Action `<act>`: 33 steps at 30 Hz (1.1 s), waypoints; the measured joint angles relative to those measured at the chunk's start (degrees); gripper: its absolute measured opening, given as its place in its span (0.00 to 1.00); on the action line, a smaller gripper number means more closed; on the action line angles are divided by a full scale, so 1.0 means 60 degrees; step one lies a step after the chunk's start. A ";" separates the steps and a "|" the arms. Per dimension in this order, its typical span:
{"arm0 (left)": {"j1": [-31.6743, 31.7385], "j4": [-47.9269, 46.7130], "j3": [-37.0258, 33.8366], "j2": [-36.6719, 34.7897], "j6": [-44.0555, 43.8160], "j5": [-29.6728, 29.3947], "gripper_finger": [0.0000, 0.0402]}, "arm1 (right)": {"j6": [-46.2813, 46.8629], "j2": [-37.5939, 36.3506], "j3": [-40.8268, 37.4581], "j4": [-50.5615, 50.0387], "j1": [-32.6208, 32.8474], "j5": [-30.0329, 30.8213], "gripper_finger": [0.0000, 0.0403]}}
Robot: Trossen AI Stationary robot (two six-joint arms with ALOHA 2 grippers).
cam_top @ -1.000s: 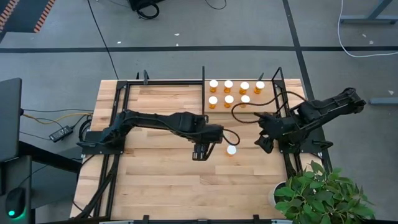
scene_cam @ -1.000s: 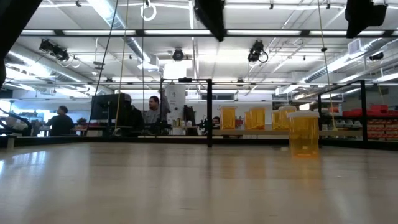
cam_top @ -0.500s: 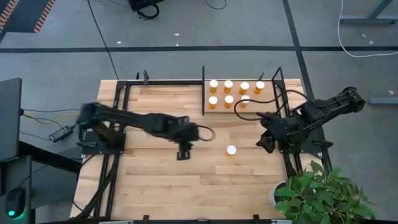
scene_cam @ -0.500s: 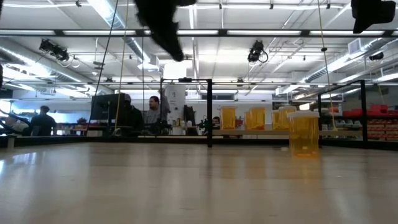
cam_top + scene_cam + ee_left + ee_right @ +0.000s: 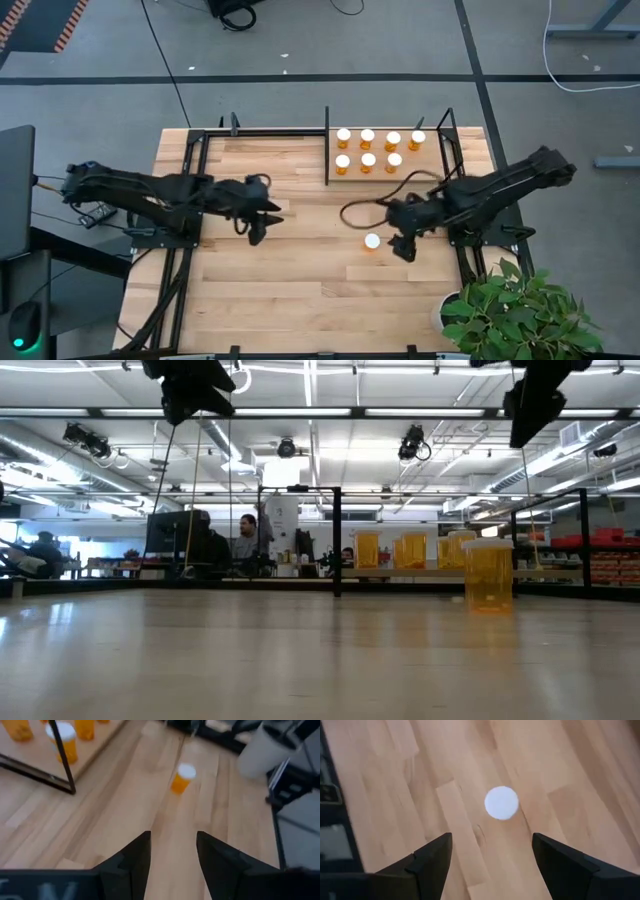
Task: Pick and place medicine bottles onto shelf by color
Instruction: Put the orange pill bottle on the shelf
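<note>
Shelf: seven medicine bottles standing on it, capped.
Lone bottle: upright on the surface, off the shelf.
My right claw: released wide, empty, well above that bottle.
My left claw: spread apart, empty, well apart from it.

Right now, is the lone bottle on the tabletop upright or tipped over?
Upright. The lone bottle stands on its base, white cap on top; the right wrist view shows only its round cap from above.
</note>
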 joint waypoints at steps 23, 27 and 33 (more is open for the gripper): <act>-0.0272 -0.0278 -0.0241 -0.1251 0.0431 -0.0609 0.41 | -0.2729 0.2878 0.0000 0.1292 -0.1184 -0.0998 0.82; -0.0426 -0.0512 -0.0241 -0.1251 0.0420 -0.0596 0.41 | -0.2770 0.2906 -0.0001 0.1342 -0.1358 -0.0708 0.86; -0.0433 -0.0520 -0.0241 -0.1251 0.0413 -0.0618 0.41 | -0.2817 0.2903 -0.0187 0.1665 -0.1396 -0.0729 0.89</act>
